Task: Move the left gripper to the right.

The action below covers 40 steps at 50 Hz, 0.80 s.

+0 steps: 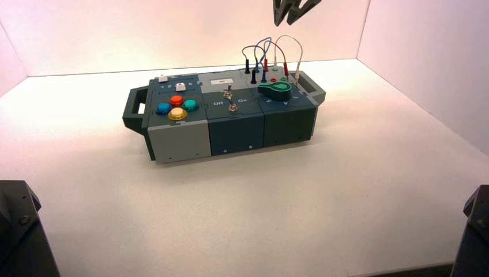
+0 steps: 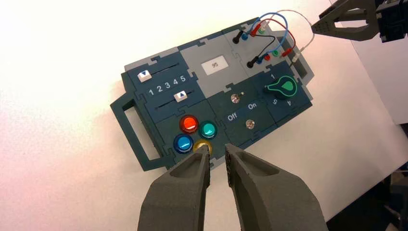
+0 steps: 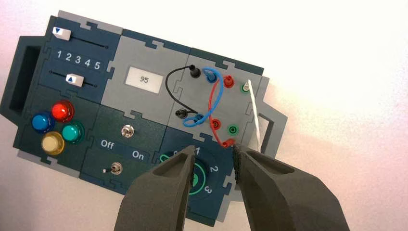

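My left gripper [image 2: 217, 150] hangs high over the box's front edge, its tips in line with the yellow button [image 2: 202, 146]. Its jaws stand a little apart and hold nothing. My right gripper [image 3: 215, 151] hangs above the green knob [image 3: 192, 179] at the box's wire end, open and empty. It also shows in the left wrist view [image 2: 321, 21], beyond the white wire. In the high view one dark claw [image 1: 293, 12] shows at the top edge above the wires. I cannot tell from that view which arm it belongs to.
The button box [image 1: 179, 141] stands turned a little on the white table. It bears two sliders [image 3: 74, 79], a display reading 95 [image 3: 144, 79], four coloured buttons [image 3: 62, 110], two toggle switches [image 3: 127, 131] and looped wires [image 3: 214, 98]. Dark arm mounts [image 1: 17, 225] flank the front corners.
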Motion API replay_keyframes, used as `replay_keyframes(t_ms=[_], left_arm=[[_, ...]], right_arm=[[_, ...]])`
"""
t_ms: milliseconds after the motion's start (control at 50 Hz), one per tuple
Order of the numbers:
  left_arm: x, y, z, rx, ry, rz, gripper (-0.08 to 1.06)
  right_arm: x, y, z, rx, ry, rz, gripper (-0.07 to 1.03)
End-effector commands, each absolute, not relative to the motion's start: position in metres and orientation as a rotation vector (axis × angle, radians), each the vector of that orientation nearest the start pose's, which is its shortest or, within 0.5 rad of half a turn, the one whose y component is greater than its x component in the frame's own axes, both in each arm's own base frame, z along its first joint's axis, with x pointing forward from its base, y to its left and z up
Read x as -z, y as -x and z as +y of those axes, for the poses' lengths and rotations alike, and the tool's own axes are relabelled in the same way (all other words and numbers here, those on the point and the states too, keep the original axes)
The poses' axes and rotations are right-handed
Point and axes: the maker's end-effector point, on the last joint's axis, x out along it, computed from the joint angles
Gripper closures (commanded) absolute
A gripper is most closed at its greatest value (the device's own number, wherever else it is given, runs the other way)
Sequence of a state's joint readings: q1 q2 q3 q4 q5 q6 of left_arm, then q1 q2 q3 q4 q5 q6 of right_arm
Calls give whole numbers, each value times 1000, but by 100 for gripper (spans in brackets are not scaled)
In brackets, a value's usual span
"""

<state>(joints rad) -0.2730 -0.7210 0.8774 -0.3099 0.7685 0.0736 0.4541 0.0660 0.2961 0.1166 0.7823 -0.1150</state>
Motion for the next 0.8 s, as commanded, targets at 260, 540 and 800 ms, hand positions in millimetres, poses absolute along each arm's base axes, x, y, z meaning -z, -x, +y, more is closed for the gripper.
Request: replay_keyframes(t_ms=[260, 540, 800], left_arm=[[-216, -234, -104, 388, 101, 919, 77], [-220, -235, -111, 410, 99, 903, 77], [-223, -240, -128, 458, 83, 906, 77]], right_arm=[[-171, -389, 208, -502, 235, 1076, 53], [-173, -392, 209, -502, 233, 1067, 53], [-174, -395, 209, -501, 231, 1056, 53]])
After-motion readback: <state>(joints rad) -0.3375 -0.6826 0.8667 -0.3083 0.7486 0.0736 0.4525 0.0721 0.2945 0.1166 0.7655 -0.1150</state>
